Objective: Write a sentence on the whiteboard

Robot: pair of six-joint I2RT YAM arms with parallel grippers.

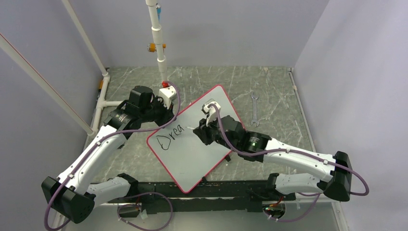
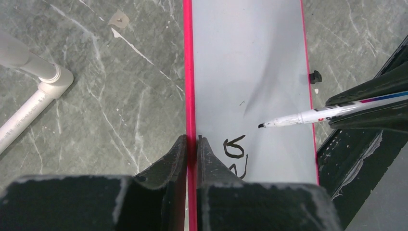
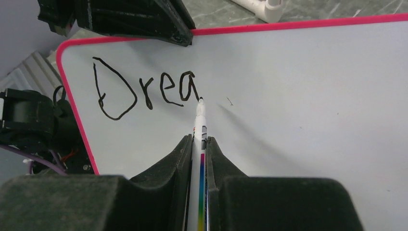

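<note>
Red rim, glossy white face, rounded corners: the whiteboard (image 1: 192,161) sits skewed on the grey-green marbled bench (image 1: 269,86), between the two arms. Its long axis runs from the near left up to the far right. I cannot tell whether it lies fully flat.

The sentence (image 1: 172,136) is black, looping marker script that reads only "Drea". It runs along the board's long edge, close to the left corner.

My left arm reaches forward with its elbow bent, and its wrist is turned in toward the board. The left hand (image 2: 191,142) is clenched on the red rim, with one black finger above the board and one below.

My right arm sweeps in from the right, its forearm low over the board's near edge. The right hand (image 3: 198,144) grasps a slim white marker (image 3: 199,115) with a rainbow stripe. The pen's barrel runs straight out between the fingers, and its black tip hovers off the board just to the right of the "a".

A flat metal wrench (image 1: 254,109) lies on the bench beyond the board's right side. A white plastic pipe (image 1: 158,38) stands at the back.
</note>
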